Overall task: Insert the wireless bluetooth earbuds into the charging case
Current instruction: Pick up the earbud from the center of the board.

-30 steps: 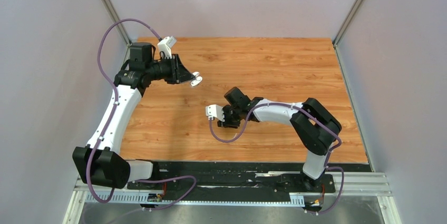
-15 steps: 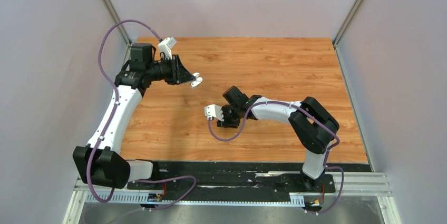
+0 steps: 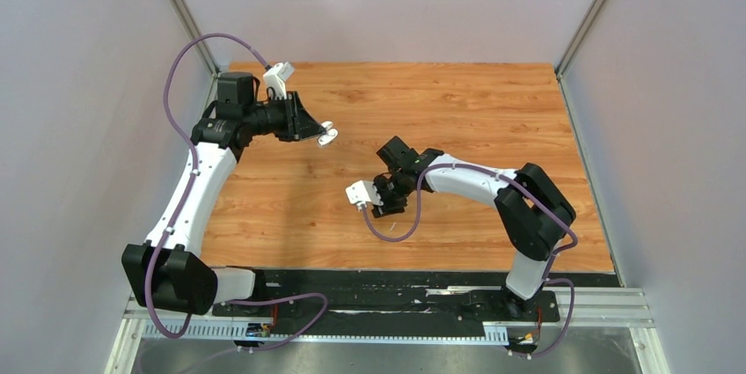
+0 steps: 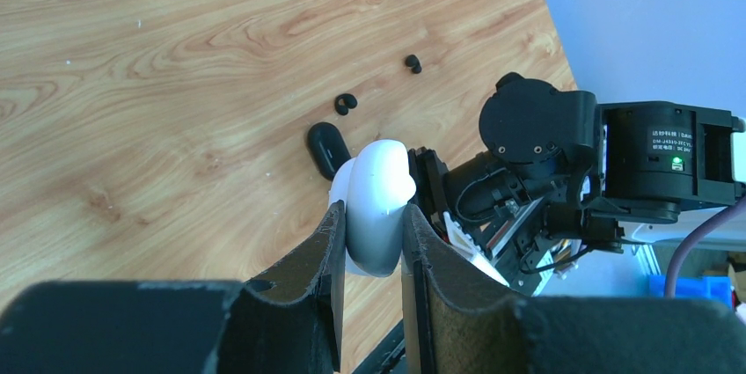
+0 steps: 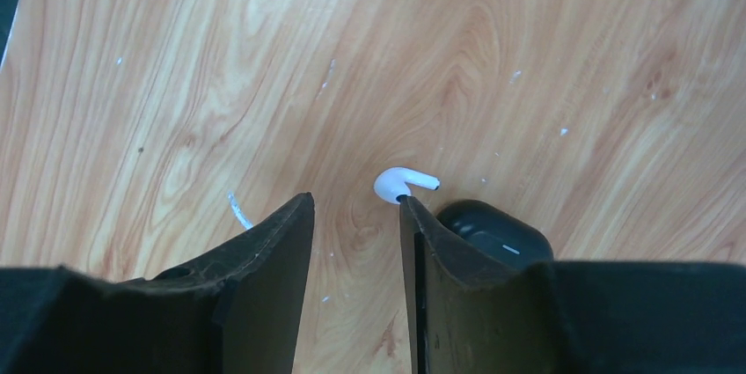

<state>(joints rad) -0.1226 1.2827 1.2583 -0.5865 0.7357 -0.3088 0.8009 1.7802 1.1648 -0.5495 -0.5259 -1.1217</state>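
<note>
My left gripper [image 4: 374, 216] is shut on the open white charging case [image 4: 380, 182] and holds it above the table; it also shows in the top view [image 3: 327, 135]. A closed black charging case [image 4: 326, 147] lies on the wood below it, with two black earbuds [image 4: 347, 104] [image 4: 413, 62] beyond. My right gripper [image 5: 354, 202] is open and points down at the table. One white earbud [image 5: 403, 182] lies just past its right fingertip, and the black case [image 5: 493, 231] sits beside that finger. The other white earbud is not in view.
The wooden table [image 3: 493, 119] is walled by grey panels on three sides. A tiny white fleck [image 5: 239, 211] lies by the right gripper's left finger. In the left wrist view the right arm [image 4: 563, 172] stands close behind the white case. A black strip runs along the near edge.
The right arm has shifted slightly toward the near edge and right, its wrist turning. The left arm and the white case have not moved.
</note>
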